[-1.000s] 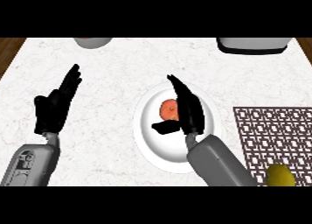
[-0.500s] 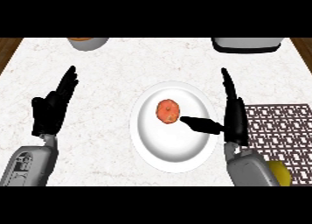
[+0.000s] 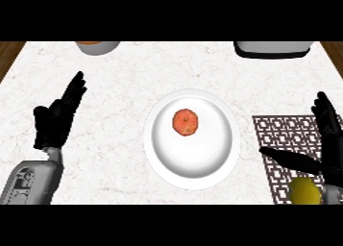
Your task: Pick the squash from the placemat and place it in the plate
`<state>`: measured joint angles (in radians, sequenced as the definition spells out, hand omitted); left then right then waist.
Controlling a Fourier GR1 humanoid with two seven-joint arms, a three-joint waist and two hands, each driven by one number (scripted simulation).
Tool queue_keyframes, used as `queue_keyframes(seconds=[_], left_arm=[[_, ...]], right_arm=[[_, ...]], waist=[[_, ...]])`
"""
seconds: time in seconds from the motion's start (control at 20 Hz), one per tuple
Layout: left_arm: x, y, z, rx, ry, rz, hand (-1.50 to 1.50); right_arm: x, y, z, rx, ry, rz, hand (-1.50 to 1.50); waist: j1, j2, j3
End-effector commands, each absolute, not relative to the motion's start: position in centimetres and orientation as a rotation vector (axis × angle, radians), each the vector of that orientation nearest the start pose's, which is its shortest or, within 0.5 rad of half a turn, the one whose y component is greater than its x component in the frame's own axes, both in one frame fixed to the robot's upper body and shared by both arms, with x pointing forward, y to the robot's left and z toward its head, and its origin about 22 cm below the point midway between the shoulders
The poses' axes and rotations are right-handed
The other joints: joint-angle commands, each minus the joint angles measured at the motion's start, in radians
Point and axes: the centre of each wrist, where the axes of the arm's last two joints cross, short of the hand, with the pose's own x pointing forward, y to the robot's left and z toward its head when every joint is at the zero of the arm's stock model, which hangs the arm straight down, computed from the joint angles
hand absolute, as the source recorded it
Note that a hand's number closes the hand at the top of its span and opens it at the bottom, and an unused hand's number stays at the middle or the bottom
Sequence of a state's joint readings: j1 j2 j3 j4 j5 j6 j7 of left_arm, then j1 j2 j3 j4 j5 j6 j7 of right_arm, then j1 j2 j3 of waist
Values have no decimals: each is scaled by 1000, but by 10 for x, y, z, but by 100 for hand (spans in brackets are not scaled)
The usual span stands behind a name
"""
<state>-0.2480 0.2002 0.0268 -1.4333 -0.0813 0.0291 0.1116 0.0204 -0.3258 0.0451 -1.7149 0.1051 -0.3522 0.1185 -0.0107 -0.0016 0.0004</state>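
One pale marbled bench [image 3: 131,72] filled most of the frame, with brown wood showing at its upper corners; a white plate [image 3: 202,163] sat at the centre; a dark patterned placemat [image 3: 280,134] lay just right of the plate, running to the right edge; the left robot hand [image 3: 57,120] stood open at the left of the frame, fingers straight and close together, holding nothing; the right robot hand [image 3: 337,149] stood over the placemat at the lower right, fingers straight and thumb spread wide toward the plate, holding nothing; a light grey container [image 3: 273,49] sat at the upper right and a grey bowl [image 3: 98,46] at the upper left; the orange squash [image 3: 186,122] lay in the plate, in its upper half; a small yellow object [image 3: 305,191] rested on the placemat at the lower right, just beside the right robot hand.
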Motion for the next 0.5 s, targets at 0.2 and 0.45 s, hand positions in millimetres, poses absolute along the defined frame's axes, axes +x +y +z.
queue_keyframes(seconds=[0.2, 0.45], left_arm=[[300, 247, 35, 240, -1551, -218, 0], [296, 263, 47, 239, -1562, -218, 0]], right_arm=[[202, -359, 37, -534, -1627, 55, -150], [201, -378, 19, -542, -1615, 33, -150]], waist=[[5, 1, 0], [9, 1, 0]])
